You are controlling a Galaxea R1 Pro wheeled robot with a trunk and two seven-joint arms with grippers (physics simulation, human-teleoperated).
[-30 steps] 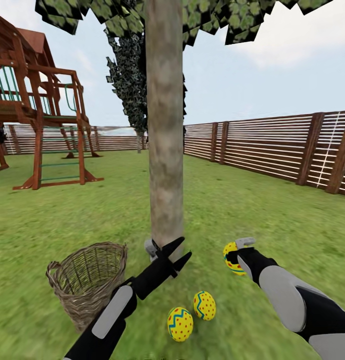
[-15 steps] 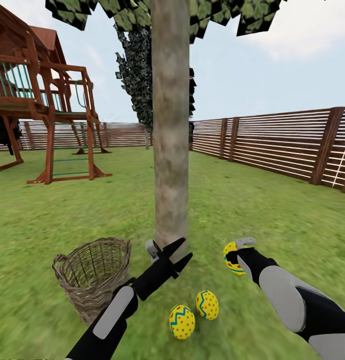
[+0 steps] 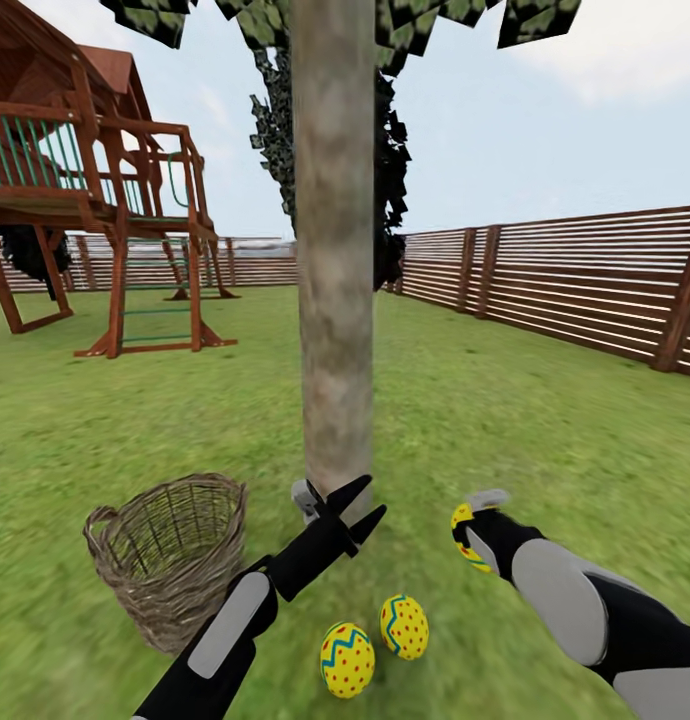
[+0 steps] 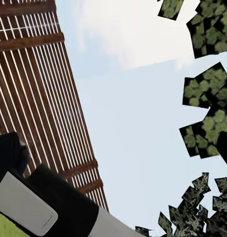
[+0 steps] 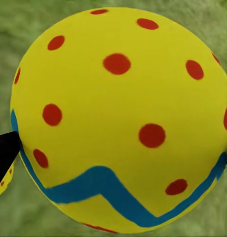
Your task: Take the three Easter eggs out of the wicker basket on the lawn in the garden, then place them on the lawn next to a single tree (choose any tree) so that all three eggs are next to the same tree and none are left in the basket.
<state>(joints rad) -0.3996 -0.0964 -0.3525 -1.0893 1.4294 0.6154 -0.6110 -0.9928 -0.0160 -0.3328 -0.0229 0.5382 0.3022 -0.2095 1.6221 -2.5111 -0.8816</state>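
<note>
**One egg in my right gripper, two on the grass by the trunk**

Furthest left on the lawn (image 3: 545, 400) stands the wicker basket (image 3: 165, 560), tilted slightly, and I cannot make out any egg through its open weave. Behind it, toward the fence (image 3: 585, 290), rises the wooden play set (image 3: 95, 200).

My left gripper (image 3: 357, 510) comes next, just right of the basket, its black fingers spread apart with nothing between them, raised in front of the foot of the tree (image 3: 333, 250). Its wrist camera looks up at sky, leaves and the slatted fence.

Below that gripper, two Easter eggs lie on the grass just beside each other, near the base of the trunk: one (image 3: 347, 660) nearer me, the other (image 3: 404, 627) just right of it.

Furthest right, my right gripper (image 3: 472, 522) is clenched on the third egg (image 3: 463, 535), held well above the grass to the right of the trunk. In the right wrist view this egg (image 5: 118, 118) sits between dark fingertips (image 5: 5, 153) at either side, with grass behind it.
</note>
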